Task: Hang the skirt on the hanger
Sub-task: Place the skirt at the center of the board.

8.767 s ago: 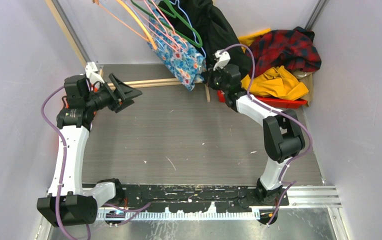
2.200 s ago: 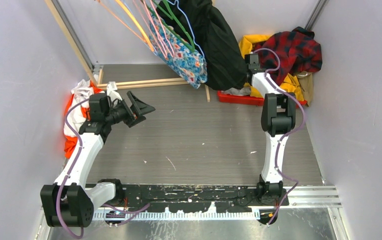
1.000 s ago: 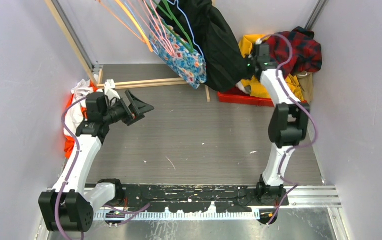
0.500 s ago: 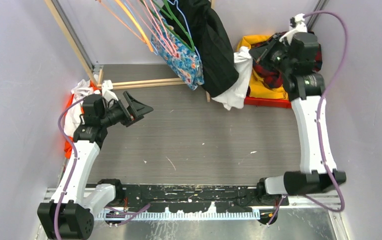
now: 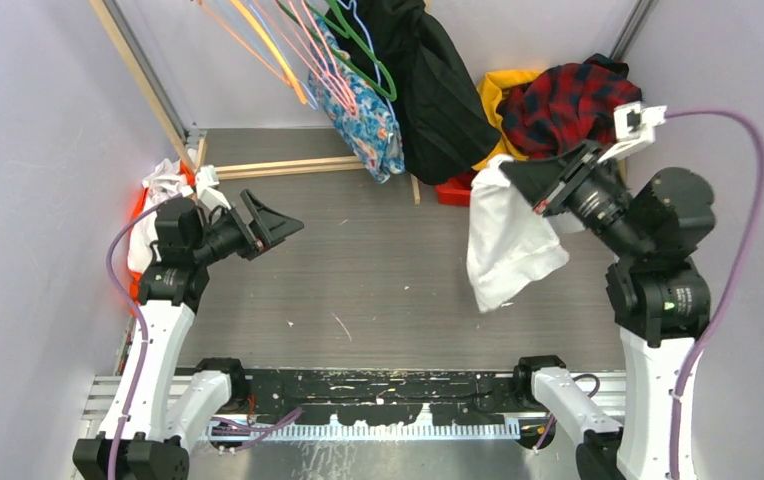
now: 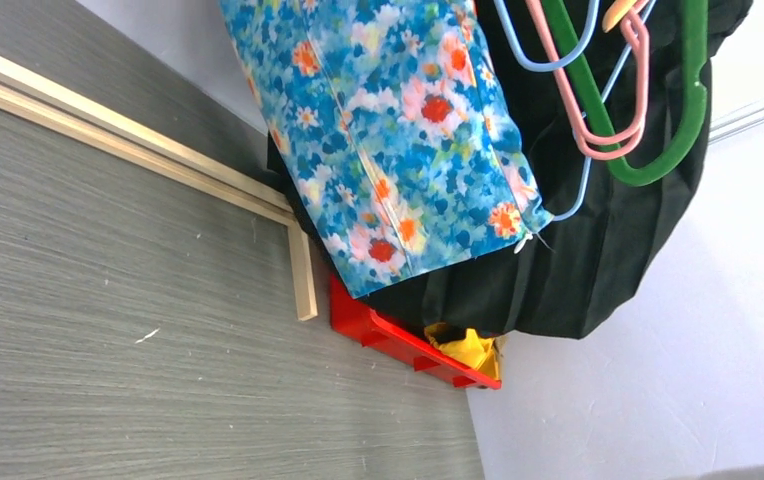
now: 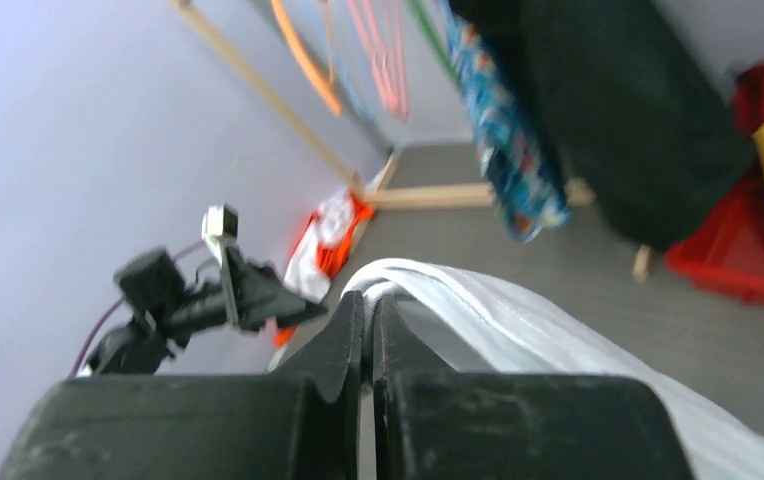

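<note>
Skirt [image 5: 368, 115] hangs at back centre among coloured hangers [image 5: 323, 45], its R side touching black coat [image 5: 433, 95]; can't tell which hanger carries it. Far L: white/orange clothes pile [image 5: 148, 195] lies against the wall. L gripper [image 5: 278, 222] hovers just beside the pile over table [image 5: 378, 290], jaws spread, nothing in them, pointed twd skirt but well apart from it. Wood frame bar [image 5: 278, 165] lies along the floor below skirt. R of coat: red bin [image 5: 453, 190], yellow garment [image 5: 493, 90], plaid shirt [image 5: 568, 100]. R gripper [image 5: 511, 180] sits high at R, fingers clamped on white garment [image 5: 508, 245], which dangles from it.
</note>
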Robot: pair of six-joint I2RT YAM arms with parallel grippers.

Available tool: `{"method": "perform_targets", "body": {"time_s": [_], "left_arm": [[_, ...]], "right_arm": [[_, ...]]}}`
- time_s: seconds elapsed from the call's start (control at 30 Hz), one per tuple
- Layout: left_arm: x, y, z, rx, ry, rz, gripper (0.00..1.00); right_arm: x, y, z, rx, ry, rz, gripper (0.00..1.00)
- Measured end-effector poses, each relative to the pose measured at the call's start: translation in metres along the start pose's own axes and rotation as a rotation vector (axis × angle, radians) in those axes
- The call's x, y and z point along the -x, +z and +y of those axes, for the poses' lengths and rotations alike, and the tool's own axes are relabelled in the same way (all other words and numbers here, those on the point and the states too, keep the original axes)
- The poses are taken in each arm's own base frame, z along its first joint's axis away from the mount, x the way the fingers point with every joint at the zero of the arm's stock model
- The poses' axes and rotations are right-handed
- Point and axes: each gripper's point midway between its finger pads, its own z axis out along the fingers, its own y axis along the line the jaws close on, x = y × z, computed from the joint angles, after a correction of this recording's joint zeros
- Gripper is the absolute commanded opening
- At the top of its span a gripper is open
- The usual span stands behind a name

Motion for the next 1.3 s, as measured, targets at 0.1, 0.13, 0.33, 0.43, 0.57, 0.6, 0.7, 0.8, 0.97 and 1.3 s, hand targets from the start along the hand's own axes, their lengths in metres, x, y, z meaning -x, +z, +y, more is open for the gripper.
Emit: {"method": "perform_targets", "body": {"time_s": [0.1,0.13,0.33,0.43,0.57,0.6,0.7,0.8,0.97,1.3], "left_arm": [[-0.003,-0.006,-0.004,-0.005,0.007,-0.005,0.89],[-0.004,-0.008,-0.005,-0.006,0.008,-0.006,0.89],[-0.01,-0.015,-0.009,-0.008,0.009,-0.006,0.89],[-0.012,-0.017,-0.008,-0.002,0.004,-0.002,0.89],[-0.016,-0.018,-0.005,0.014,-0.004,0.008,0.89],[-0.016,-0.018,-0.005,0.016,-0.004,0.009,0.89],[-0.018,-0.019,-0.002,0.026,0.003,0.013,0.89],[-0.019,-0.019,0.001,0.038,0.001,0.016,0.89],[-0.021,-0.02,0.008,0.068,0.005,0.018,0.9],[-0.023,-0.011,0.028,0.126,-0.026,0.024,0.9]], "right_arm": [[-0.042,0.003,-0.005,0.048,0.072,0.112,0.01],[-0.059,0.007,-0.009,0.054,0.098,0.163,0.01],[-0.157,0.047,-0.015,0.061,0.163,0.463,0.01],[-0.204,0.075,-0.009,0.044,0.131,0.568,0.01],[-0.267,0.123,0.005,0.036,0.076,0.679,0.01],[-0.283,0.134,0.009,0.036,0.064,0.705,0.01],[-0.322,0.165,0.021,0.042,0.024,0.761,0.26],[-0.342,0.179,0.029,0.057,-0.012,0.787,0.6],[-0.344,0.169,0.022,0.066,-0.085,0.79,0.73],[-0.357,0.154,-0.102,-0.256,-0.142,0.802,0.67]]}}
